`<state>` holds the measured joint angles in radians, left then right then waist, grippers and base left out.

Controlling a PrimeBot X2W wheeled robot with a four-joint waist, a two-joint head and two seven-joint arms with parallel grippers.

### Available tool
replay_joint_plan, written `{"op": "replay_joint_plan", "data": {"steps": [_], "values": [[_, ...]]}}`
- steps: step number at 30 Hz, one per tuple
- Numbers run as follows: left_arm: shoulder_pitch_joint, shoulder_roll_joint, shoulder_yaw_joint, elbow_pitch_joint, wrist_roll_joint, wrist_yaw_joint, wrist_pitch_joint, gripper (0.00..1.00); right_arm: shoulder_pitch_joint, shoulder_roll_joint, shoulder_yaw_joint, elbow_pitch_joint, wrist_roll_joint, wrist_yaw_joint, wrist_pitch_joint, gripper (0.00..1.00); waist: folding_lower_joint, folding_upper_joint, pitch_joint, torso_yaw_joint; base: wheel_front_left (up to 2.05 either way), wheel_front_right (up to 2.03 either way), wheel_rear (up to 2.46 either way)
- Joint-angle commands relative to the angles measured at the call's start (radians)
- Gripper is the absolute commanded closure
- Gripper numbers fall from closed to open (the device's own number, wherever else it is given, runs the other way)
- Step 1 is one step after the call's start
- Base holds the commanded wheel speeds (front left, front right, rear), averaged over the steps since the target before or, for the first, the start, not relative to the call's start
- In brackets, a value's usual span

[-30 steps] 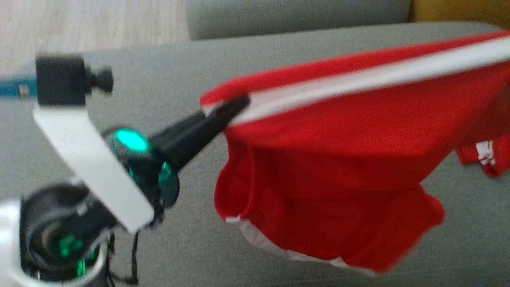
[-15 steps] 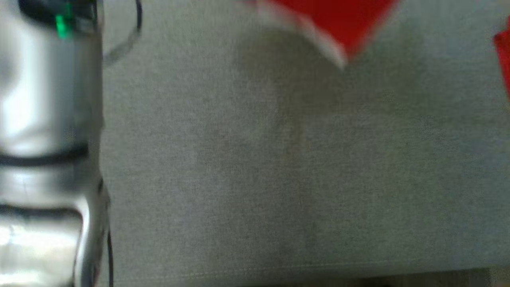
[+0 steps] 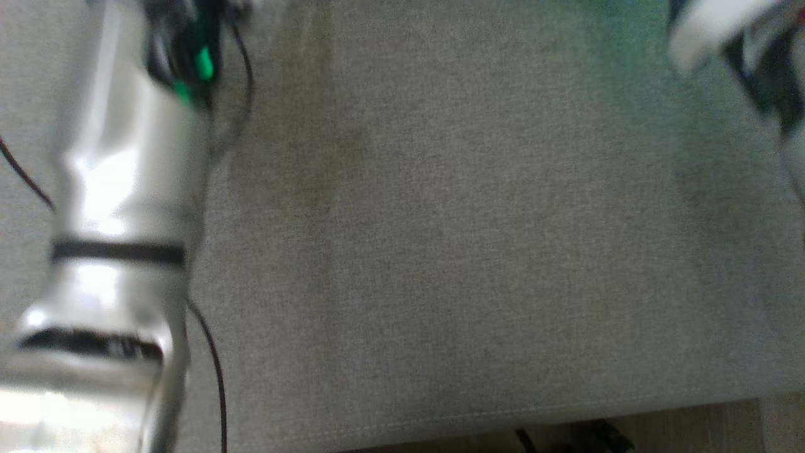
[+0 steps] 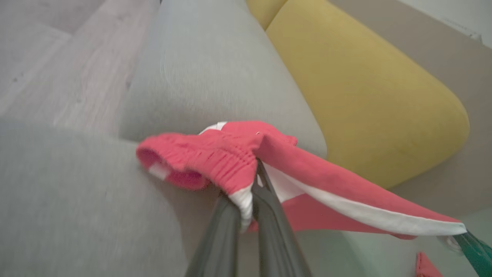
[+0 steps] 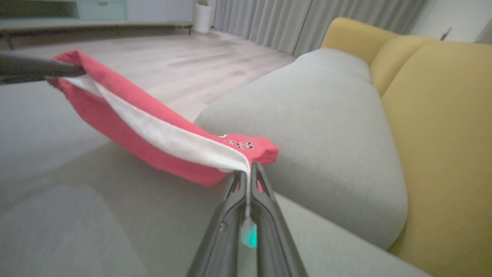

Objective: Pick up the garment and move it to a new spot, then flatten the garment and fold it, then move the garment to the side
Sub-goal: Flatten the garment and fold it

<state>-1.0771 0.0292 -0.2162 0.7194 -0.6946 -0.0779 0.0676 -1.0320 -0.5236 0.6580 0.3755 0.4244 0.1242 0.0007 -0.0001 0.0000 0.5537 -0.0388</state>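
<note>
Sofa cushion (image 3: 440, 220) sits under a shifted head camera; both jaws clamp the garment (image 5: 115, 127).

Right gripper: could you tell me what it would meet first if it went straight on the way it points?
Past the garment the right gripper holds, probably the grey cushion; depth is unclear.

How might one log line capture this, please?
step: move garment | left gripper: shut on garment | right gripper: shut on garment | garment: stretched between them, above grey sofa
</note>
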Motion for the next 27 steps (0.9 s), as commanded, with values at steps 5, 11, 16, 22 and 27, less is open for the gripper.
{"op": "replay_joint_plan", "data": {"steps": [5, 11, 16, 22, 27], "values": [[0.233, 0.055, -0.013, -0.123, -0.068, -0.042, 0.035, 1.0, 0.181, -0.191, 0.101, -0.16, 0.082, 0.007, -0.031, 1.0, 0.0001, 0.0, -0.119, 0.017, 0.0, 0.0, 0.0], [0.641, 0.097, -0.044, -0.388, -0.172, -0.048, 0.112, 1.0, 0.475, -0.37, 0.116, -0.359, 0.119, 0.007, 0.012, 1.0, 0.0001, 0.0, -0.273, 0.037, 0.0, 0.0, 0.0], [0.979, 0.118, -0.053, -0.666, -0.23, 0.021, 0.172, 1.0, 0.765, -0.453, 0.022, -0.514, 0.145, 0.007, 0.108, 1.0, 0.0001, 0.0, -0.371, 0.049, 0.0, 0.0, 0.0], [1.28, 0.132, -0.065, -0.996, -0.28, 0.126, 0.229, 1.0, 1.092, -0.501, -0.183, -0.717, 0.179, 0.007, 0.249, 1.0, 0.0001, 0.0, -0.395, 0.063, 0.0, 0.0, 0.0], [1.315, 0.092, -0.063, -1.123, -0.334, 0.186, 0.249, 1.0, 1.136, -0.49, -0.328, -0.825, 0.159, 0.007, 0.323, 1.0, 0.0001, 0.0, -0.361, 0.094, 0.0, 0.0, 0.0]]}}
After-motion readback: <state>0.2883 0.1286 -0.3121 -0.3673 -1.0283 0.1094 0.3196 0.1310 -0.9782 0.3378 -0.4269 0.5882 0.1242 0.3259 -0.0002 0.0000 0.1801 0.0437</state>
